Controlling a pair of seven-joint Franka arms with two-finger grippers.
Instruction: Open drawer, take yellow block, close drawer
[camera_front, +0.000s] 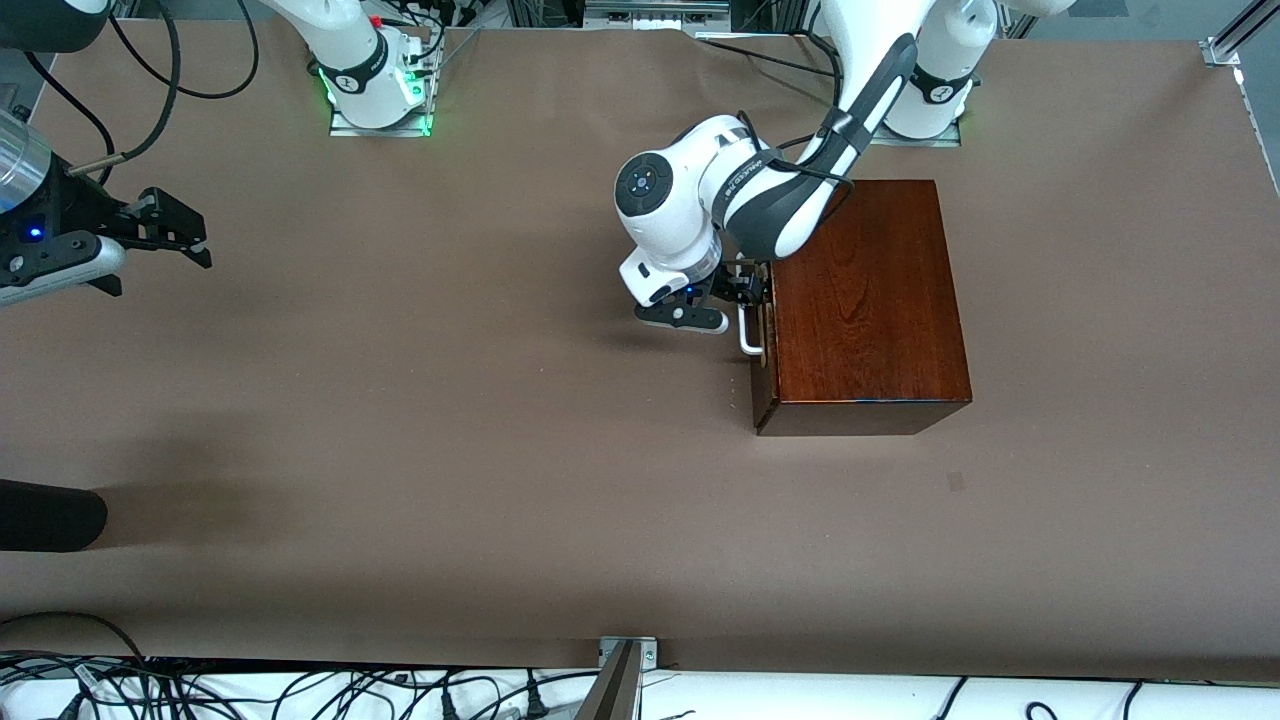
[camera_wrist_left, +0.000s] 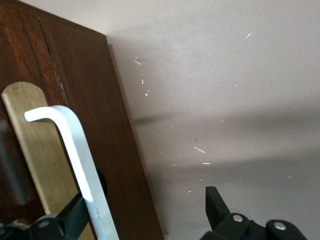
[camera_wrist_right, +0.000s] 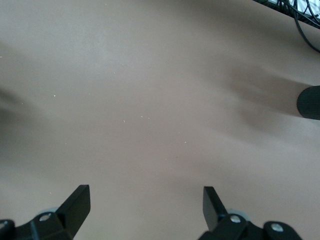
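Observation:
The glossy mahogany box (camera_front: 870, 300) stands toward the left arm's end of the table. Its drawer (camera_wrist_left: 100, 125) is closed, its dark front facing the right arm's end. The white U-shaped handle (camera_front: 748, 335) sits on a brass plate (camera_wrist_left: 35, 150) and also shows in the left wrist view (camera_wrist_left: 75, 145). My left gripper (camera_front: 745, 290) is open at the handle; in its wrist view (camera_wrist_left: 146, 197) the bar lies just inside one finger (camera_wrist_left: 70, 220), the other finger (camera_wrist_left: 212, 200) well apart. My right gripper (camera_front: 195, 240) is open and empty over the table's right-arm end (camera_wrist_right: 145, 192). The yellow block is hidden.
The brown table (camera_front: 450, 400) spreads between the arms. A black rounded object (camera_front: 50, 515) juts in at the right arm's end, nearer the front camera; it also shows in the right wrist view (camera_wrist_right: 309, 101). Cables (camera_front: 300, 690) run along the front edge.

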